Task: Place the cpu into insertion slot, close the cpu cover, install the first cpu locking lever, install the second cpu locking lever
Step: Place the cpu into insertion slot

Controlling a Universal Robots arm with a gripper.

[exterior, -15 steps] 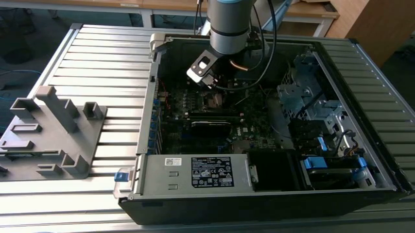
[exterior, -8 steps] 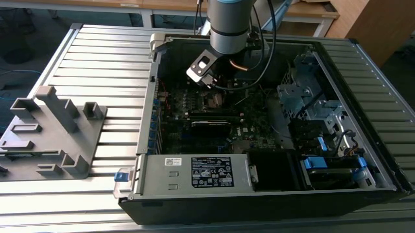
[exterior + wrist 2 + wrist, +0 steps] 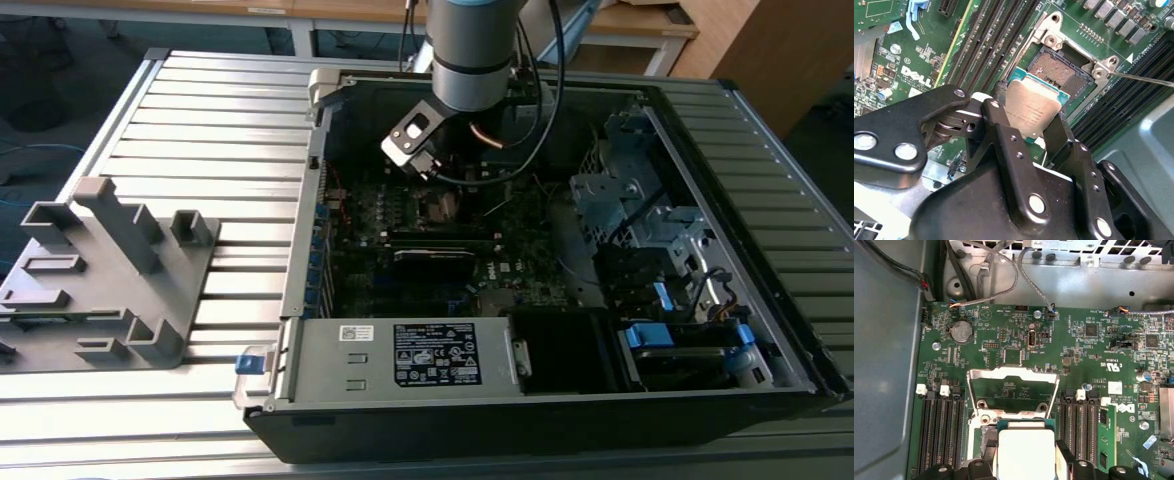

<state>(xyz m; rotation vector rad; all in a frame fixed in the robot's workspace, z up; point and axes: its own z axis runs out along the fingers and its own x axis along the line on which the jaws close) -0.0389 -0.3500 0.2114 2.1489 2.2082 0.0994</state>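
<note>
Cpu [image 3: 1034,112]: you see it gripped by two opposite edges, silver top facing the second wrist view, hanging over one side of the insertion slot [image 3: 1056,72]. You cannot tell whether it touches the slot.
Insertion slot: uncovered, its dark contact field bare inside the silvery rim.
Gripper [image 3: 1029,127]: your claw is narrowed onto the cpu, one black finger [image 3: 999,125] on each side.
Cpu cover [image 3: 1013,371]: swung up and standing open at the slot's edge on the cpu's side.
Locking lever [image 3: 1144,79]: a thin metal rod running outward from one corner of the slot.
Memory slots [image 3: 999,45]: long black rows flanking the slot on both sides.
Computer case [image 3: 304,200]: surrounds the slot; your arm [image 3: 470,50] reaches down into it above the slot.
Grey fixture [image 3: 107,270]: outside the case, well apart from the slot.
</note>
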